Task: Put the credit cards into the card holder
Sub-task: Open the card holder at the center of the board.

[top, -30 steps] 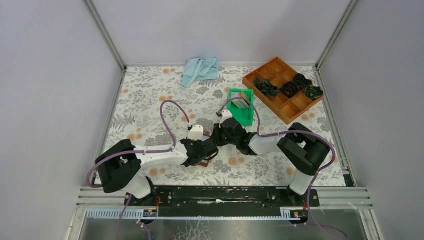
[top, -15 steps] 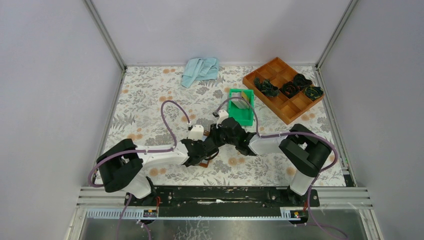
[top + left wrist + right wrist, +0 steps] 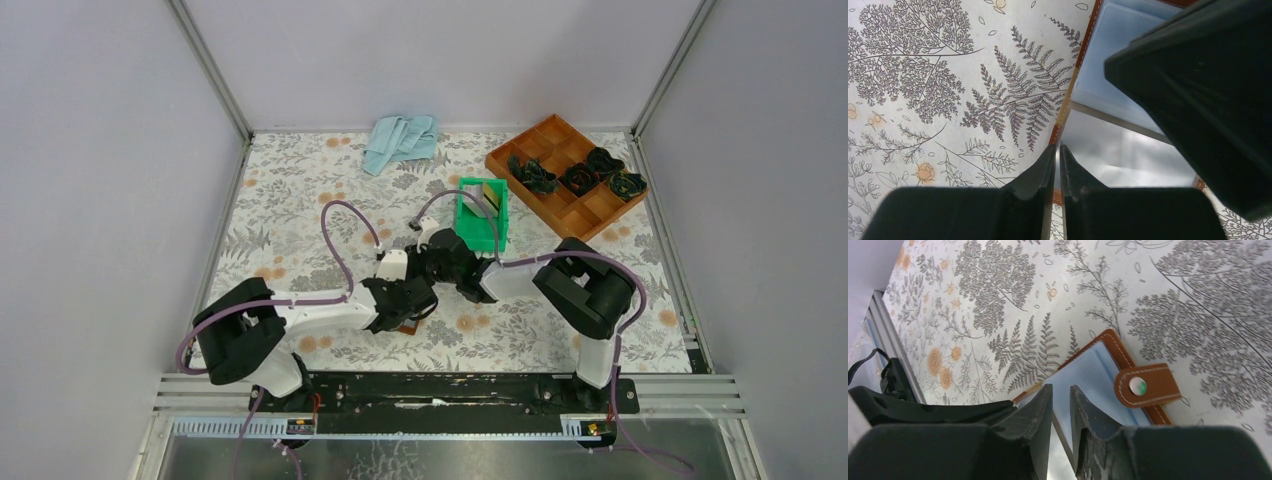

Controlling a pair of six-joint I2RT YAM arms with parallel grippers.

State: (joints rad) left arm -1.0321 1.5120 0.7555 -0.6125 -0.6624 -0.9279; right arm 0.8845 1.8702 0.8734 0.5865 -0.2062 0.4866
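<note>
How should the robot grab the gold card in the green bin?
Pinch the top edge of the gold card, coming straight down from above. It appears to stand on edge inside the green bin, whose walls block its sides.

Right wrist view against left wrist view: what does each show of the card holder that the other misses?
Only the right wrist view shows the snap tab with its stud. Only the left wrist view shows the grey card as a broad face beside the light blue card. Both show the card holder by its stitched brown edge, the light blue card inside it, and the fern-print table cover.
</note>
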